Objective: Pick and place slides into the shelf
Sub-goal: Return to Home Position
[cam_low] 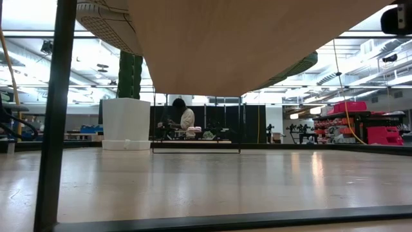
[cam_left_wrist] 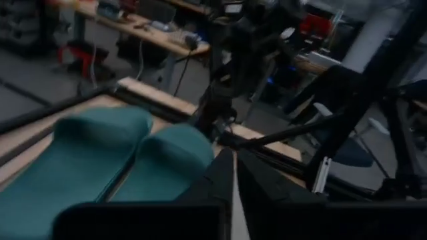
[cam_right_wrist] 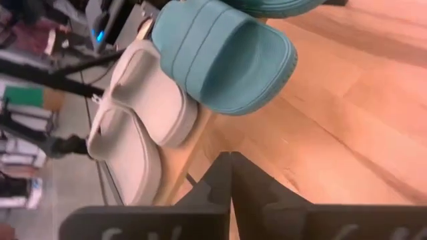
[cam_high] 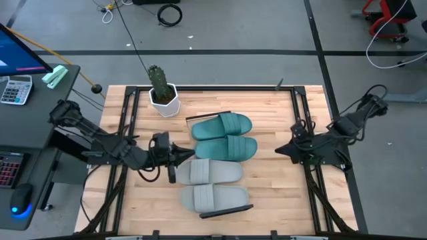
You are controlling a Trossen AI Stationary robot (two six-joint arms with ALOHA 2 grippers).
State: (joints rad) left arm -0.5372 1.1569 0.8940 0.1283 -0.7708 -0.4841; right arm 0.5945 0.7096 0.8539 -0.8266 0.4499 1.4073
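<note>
The four slides lie side by side in one row on the shelf (cam_high: 227,212) in the middle of the table (cam_high: 280,193): the teal slides (cam_high: 223,125) at the end nearer the cactus, the grey slides (cam_high: 212,172) at the other end, each touching its neighbour. From above, the board is nearly all covered, and only its black edging shows at the two ends.

The low view adds what the overhead cannot: it looks beneath the shelf, so the board's pale underside (cam_low: 225,45) fills the top of the picture, with a black post (cam_low: 56,116) in front at the left. Ribbed soles overhang the board's edges.

The left gripper (cam_high: 183,158) hangs just beside the first grey slide, pointing at the row. Its own camera shows its fingers (cam_left_wrist: 220,173) pressed together on nothing, with both teal slides beyond them. The right gripper (cam_high: 279,151) waits across the row, apart from the slides, its fingers (cam_right_wrist: 217,173) likewise clenched and empty. Its camera takes in a teal toe and both grey heels.

A potted cactus (cam_high: 162,93) stands at the table's far edge, clear of the shelf. Under the board, a person (cam_low: 187,119) sits far back in the room. A calculator (cam_high: 15,90) lies on the side desk.
</note>
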